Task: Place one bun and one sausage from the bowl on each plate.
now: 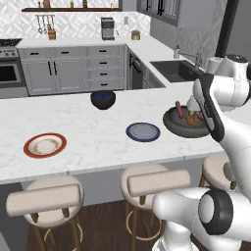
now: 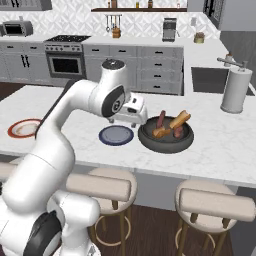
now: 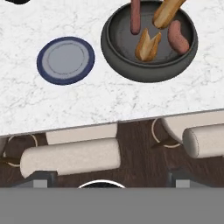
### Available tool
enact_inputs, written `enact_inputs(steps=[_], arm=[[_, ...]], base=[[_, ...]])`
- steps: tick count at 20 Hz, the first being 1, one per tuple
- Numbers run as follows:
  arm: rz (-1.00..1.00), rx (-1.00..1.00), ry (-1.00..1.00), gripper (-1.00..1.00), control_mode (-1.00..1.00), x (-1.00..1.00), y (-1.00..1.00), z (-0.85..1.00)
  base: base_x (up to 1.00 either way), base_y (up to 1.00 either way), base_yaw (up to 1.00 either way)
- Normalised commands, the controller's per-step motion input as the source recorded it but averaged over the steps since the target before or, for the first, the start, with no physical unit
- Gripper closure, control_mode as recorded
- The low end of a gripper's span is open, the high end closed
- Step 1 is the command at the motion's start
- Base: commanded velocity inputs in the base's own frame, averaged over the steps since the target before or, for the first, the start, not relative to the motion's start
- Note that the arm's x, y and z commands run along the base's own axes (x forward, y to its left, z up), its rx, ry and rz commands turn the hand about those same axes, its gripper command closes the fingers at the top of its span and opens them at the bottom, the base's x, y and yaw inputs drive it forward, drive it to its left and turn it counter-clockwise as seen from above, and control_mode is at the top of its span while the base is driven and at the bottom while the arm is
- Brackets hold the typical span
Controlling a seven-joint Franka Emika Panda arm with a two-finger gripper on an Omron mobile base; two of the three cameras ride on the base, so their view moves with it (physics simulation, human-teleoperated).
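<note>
The wide dark grey bowl (image 3: pixel 148 65) (image 2: pixel 165 141) (image 1: pixel 172 125) stands on the marble counter and holds two sausages (image 3: pixel 135 17) (image 3: pixel 178 37) and two split buns (image 3: pixel 148 45) (image 3: pixel 167 12). To its left lies the dark blue plate (image 3: pixel 65 60) (image 2: pixel 116 135) (image 1: pixel 142 132), bare. The orange-red rimmed plate (image 1: pixel 45 145) (image 2: pixel 22 128) lies far left, also bare. My gripper (image 3: pixel 111 179) (image 2: pixel 131 114) hovers above the counter between the blue plate and the bowl. It is open, its fingertips (image 3: pixel 41 177) wide apart with nothing between them.
A smaller dark blue-black bowl (image 1: pixel 103 99) sits farther back on the counter. A paper towel roll (image 2: pixel 236 90) stands at the right by the sink (image 1: pixel 176 70). Padded stools (image 3: pixel 70 157) line the counter's front edge below.
</note>
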Motion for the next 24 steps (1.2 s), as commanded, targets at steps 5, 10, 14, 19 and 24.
enact_inputs(steps=[5, 10, 14, 19, 24], arm=[[-0.1, 0.23, 0.0, -1.0, -1.0, 0.24, -1.0, -0.49], [0.0, 0.04, 0.0, -1.0, -1.0, 0.49, -0.66, -0.32], [0.0, 0.04, 0.04, -1.0, -1.0, 0.68, -0.58, -0.15], [-0.01, 0.01, 0.13, -1.0, -1.0, 0.88, -0.26, -0.06], [-0.03, 0.03, 0.18, -1.0, -1.0, 0.62, -0.11, -0.15]], base=[[0.0, 0.0, 0.0], [0.0, 0.0, 0.0], [0.0, 0.0, 0.0], [0.0, 0.0, 0.0], [0.0, 0.0, 0.0]])
